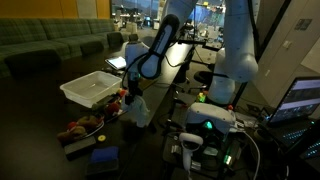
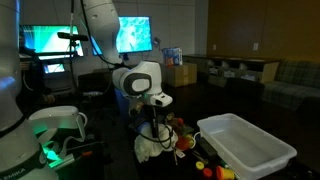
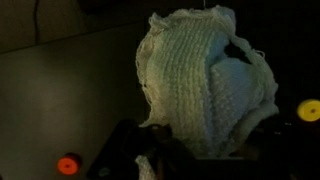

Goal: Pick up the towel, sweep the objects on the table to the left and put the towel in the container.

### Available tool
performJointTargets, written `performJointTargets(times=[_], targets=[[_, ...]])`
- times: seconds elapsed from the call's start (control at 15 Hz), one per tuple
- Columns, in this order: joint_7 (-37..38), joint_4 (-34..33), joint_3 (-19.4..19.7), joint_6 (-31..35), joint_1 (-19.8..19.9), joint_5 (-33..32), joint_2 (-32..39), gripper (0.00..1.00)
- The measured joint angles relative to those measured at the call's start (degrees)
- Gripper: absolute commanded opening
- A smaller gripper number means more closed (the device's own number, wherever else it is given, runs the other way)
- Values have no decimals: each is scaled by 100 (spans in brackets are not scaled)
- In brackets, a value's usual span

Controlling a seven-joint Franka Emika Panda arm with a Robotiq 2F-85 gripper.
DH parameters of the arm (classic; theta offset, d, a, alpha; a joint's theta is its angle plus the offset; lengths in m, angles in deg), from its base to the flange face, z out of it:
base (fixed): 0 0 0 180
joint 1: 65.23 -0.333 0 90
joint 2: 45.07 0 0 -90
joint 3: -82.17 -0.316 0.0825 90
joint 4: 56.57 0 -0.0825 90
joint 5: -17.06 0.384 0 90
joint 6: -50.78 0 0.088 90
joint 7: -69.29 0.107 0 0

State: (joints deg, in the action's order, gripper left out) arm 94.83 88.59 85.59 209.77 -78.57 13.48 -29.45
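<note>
The white knitted towel (image 3: 200, 80) hangs bunched from my gripper (image 3: 195, 150), which is shut on its top. In both exterior views the towel (image 1: 138, 108) (image 2: 152, 148) dangles with its lower end on or near the dark table. Small colourful objects (image 1: 90, 125) (image 2: 190, 143) lie on the table beside the towel. The white rectangular container (image 1: 92, 88) (image 2: 245, 145) stands just past them. In the wrist view an orange disc (image 3: 68, 165) and a yellow disc (image 3: 310, 110) lie on the table either side of the towel.
A blue block (image 1: 103, 157) and a dark box lie near the table's front corner. A green-lit device (image 1: 210, 122) (image 2: 55, 130) with cables stands next to the robot base. Sofas (image 1: 50, 45) and monitors (image 2: 45, 40) are in the background.
</note>
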Motion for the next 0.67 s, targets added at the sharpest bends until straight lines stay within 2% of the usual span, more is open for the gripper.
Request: performJointTargets(times=[0.2,0.4,0.53,0.67], targets=[[513,93,937,-97,40,-985,-140,5],[1354,-57,1812,-173,78,-2191,-118,5],[1973,-310,2194,-214,117,-2867,-8,4],[2512,-658,2339,-215,192,-3308,220,4]])
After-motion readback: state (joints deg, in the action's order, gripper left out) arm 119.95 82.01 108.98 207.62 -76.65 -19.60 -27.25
